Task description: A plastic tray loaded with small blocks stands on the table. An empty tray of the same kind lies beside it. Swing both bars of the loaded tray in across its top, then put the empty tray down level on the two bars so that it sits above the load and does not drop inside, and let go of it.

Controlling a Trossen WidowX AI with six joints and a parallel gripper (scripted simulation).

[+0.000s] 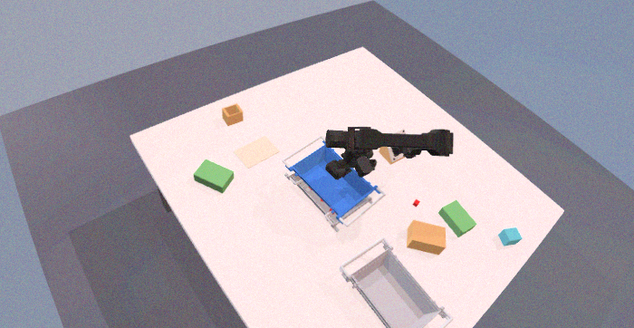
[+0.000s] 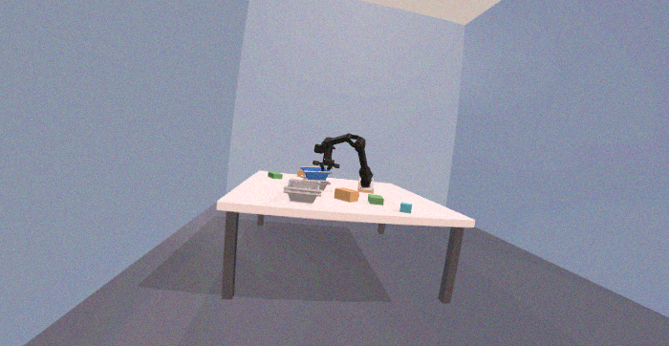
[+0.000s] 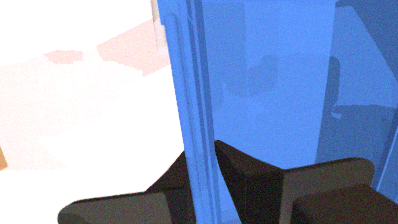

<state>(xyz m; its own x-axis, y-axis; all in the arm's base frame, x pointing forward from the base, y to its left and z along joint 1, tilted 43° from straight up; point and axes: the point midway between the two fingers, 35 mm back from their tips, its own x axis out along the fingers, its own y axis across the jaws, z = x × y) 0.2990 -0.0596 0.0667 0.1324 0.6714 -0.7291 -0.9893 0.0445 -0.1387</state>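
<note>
My gripper (image 1: 352, 169) (image 2: 326, 168) (image 3: 204, 147) is shut on the near long rim of the blue tray (image 1: 335, 194) (image 2: 316, 176) (image 3: 285, 35). The blue tray is empty and looks about level, with its own wire bars out over both ends. It is right over the grey loaded tray (image 1: 313, 197) (image 2: 324, 186), roughly in line with it. A few red blocks show along the loaded tray's left side in the top view. The loaded tray's bars are mostly hidden beneath the blue tray; I cannot tell whether the blue tray touches them.
Another grey tray (image 1: 394, 294) (image 2: 302, 198), empty, stands farther front. An orange block (image 1: 426, 237) (image 2: 346, 195), a green block (image 1: 456, 217) (image 2: 376, 200), a cyan block (image 1: 510, 236) (image 2: 405, 207) and a small red block (image 1: 416, 203) lie right. Another green block (image 1: 213, 176) and an open orange box (image 1: 233, 118) are left.
</note>
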